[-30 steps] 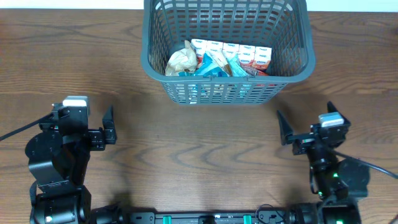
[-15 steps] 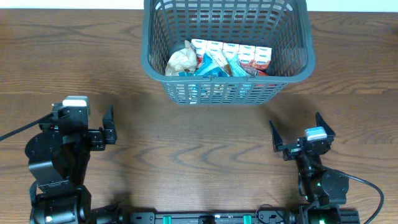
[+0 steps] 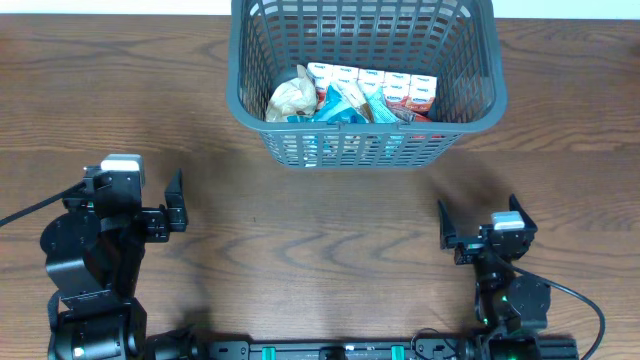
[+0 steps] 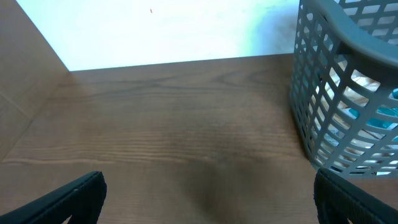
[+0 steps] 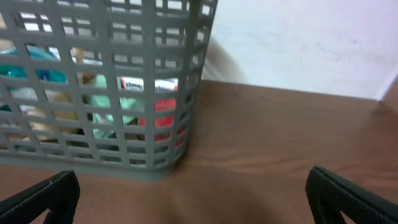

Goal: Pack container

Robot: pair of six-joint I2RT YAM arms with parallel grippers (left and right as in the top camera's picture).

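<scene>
The container [image 3: 365, 140] is a dark grey lattice basket at the far middle of the wooden table. Inside it lie several snack packets [image 3: 372, 92], white-and-red cartons, teal wrappers and a beige one. My left gripper [image 3: 130, 195] hovers at the near left, open and empty, well away from the basket. Its wrist view has the basket's corner [image 4: 336, 93] at the right and both fingers [image 4: 68, 199] spread over bare wood. My right gripper [image 3: 483, 222] is open and empty at the near right. The basket wall [image 5: 106, 81] fills the upper left of the right wrist view, ahead of the wide-set fingers [image 5: 348, 199].
Brown wood tabletop [image 3: 320, 240] stretches between the two arms and the basket. A white wall [image 4: 155, 31] rises behind the table's far edge. The arm bases and a black rail [image 3: 320, 350] sit along the near edge.
The right arm has drawn back toward the near edge and shifted slightly left, staying open. The left arm and the basket have not moved.
</scene>
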